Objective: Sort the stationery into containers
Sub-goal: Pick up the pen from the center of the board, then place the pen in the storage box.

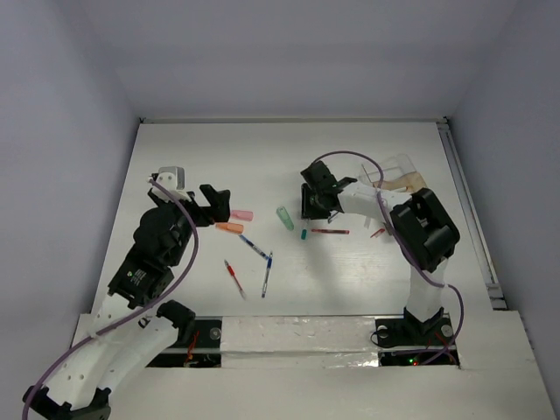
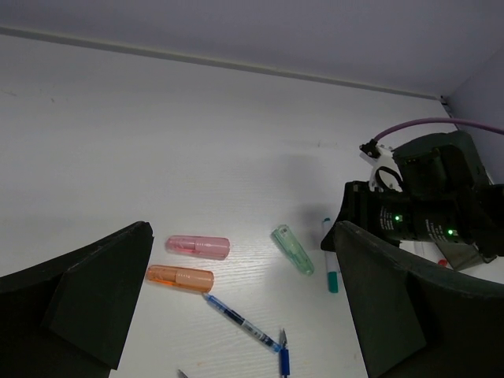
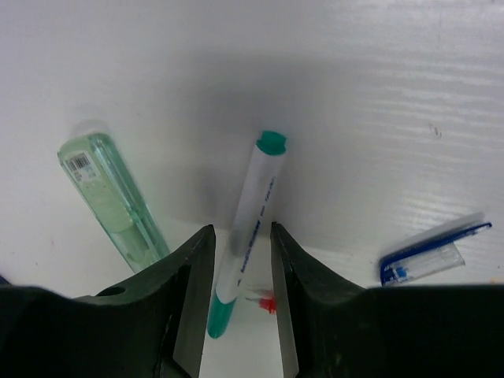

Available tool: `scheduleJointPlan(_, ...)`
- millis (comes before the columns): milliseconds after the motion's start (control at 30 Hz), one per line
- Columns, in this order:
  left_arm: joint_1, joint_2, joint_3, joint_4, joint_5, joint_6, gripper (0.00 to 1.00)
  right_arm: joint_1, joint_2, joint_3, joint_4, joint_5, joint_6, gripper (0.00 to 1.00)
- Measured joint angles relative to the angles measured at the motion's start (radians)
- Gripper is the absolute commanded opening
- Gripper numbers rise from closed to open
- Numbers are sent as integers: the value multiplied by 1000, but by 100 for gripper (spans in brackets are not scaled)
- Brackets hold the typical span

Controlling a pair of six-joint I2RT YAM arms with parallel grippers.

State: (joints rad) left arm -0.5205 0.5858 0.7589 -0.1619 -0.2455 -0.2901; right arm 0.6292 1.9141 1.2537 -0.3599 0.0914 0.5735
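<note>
My right gripper (image 3: 241,233) is low over the table, its jaws narrowly open on either side of a white-bodied green pen (image 3: 253,216) that lies flat; a gap shows beside the pen. The pale green piece (image 3: 114,201) lies just left of it. In the top view the right gripper (image 1: 313,208) is mid-table, with the clear organiser box (image 1: 398,173) behind and to its right. My left gripper (image 2: 242,230) is open and empty above the pink eraser (image 2: 198,246), the orange eraser (image 2: 179,277) and a blue pen (image 2: 240,321).
In the top view a second blue pen (image 1: 266,274) and a red pen (image 1: 234,278) lie nearer the front. Another red pen (image 1: 331,231) lies right of the green pen's cap (image 1: 304,234). A red item (image 1: 378,233) sits by the right arm. Walls enclose the table.
</note>
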Motion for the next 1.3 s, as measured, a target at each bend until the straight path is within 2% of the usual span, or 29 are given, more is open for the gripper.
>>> scheduleJointPlan(67,-7,-9,0,0,-3,1,99,6,20,30,-7,19,-1,41)
scheduleJointPlan(133,-16,-15,0,0,-6,1,99,15,41,62,-19,43,-2,35)
scheduleJointPlan(167,-19,-21,0,0,-6,1,99,20,51,74,-25,55,-1,25)
scheduleJointPlan(267,-27,-32,0,0,-8,1,99,24,73,106,-43,81,-1,11)
scheduleJointPlan(300,-28,-35,0,0,-10,1,99,26,79,116,-46,85,1,2)
scheduleJointPlan(333,-28,-38,0,0,-10,1,99,26,84,124,-50,88,2,0)
scheduleJointPlan(600,-47,-45,0,0,-12,2,99,23,84,159,-47,145,37,0)
scheduleJointPlan(733,-48,-45,0,0,-11,2,99,-14,-35,114,32,191,76,0)
scheduleJointPlan(800,-48,-46,-4,1,-5,2,99,-66,-170,27,108,219,99,0)
scheduleJointPlan(933,-48,-46,-11,2,6,2,99,-278,-493,-158,240,320,154,0)
scheduleJointPlan(1067,-48,-47,-13,2,11,3,99,-475,-707,-315,308,452,187,0)
scheduleJointPlan(1167,-48,-47,-13,3,14,4,99,-532,-736,-376,317,500,205,0)
scheduleJointPlan(1300,-48,-47,-13,5,17,4,99,-550,-666,-391,330,516,217,0)
